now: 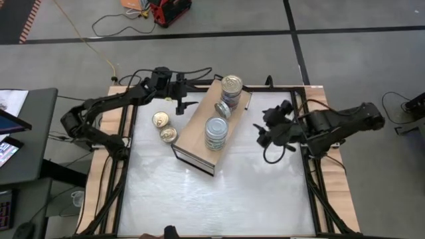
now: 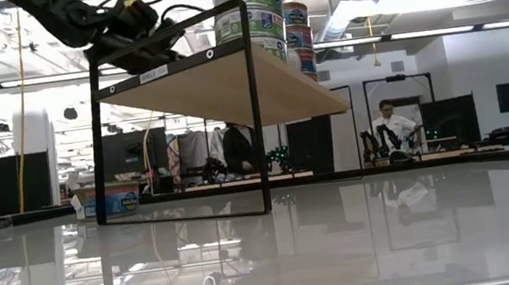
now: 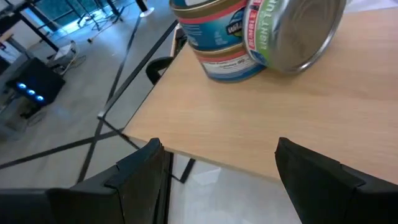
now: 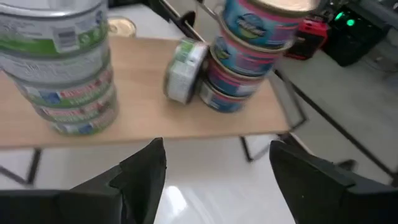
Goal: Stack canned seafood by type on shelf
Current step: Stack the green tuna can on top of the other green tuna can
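Here the shelf [image 1: 199, 129] lies diagonally across the far half of the white desk [image 1: 219, 199], a light plywood box with a dark edge on its near end. On its flat top stand two stacks of tins. The silver-lidded stack [image 1: 216, 133], with green labels, sits toward the near end of the shelf. The gold-lidded stack [image 1: 231, 89], with blue and pink labels, sits at the far end. Between them, touching the gold-lidded stack, one green-labelled tin [image 1: 222, 109] stands tilted on its edge and leans against that stack; the right wrist view shows it plainly [image 4: 184, 70]. Two more gold-lidded tins lie flat on the desk just beside the shelf's left side: one farther back [image 1: 160, 119] and one nearer [image 1: 169, 135], close together.

The left tool [image 1: 180, 101] hovers at the far left edge of the shelf, near the gold-lidded stack, its fingers [image 3: 140, 171] spread apart and grasping nothing. The right tool [image 1: 264, 129] hangs over the desk to the right of the shelf, apart from it, facing both stacks; its fingers [image 4: 140, 168] are likewise spread and empty.

In the low view the shelf [image 2: 225, 81] stands raised on a thin dark frame, and a person sits far back in the room.
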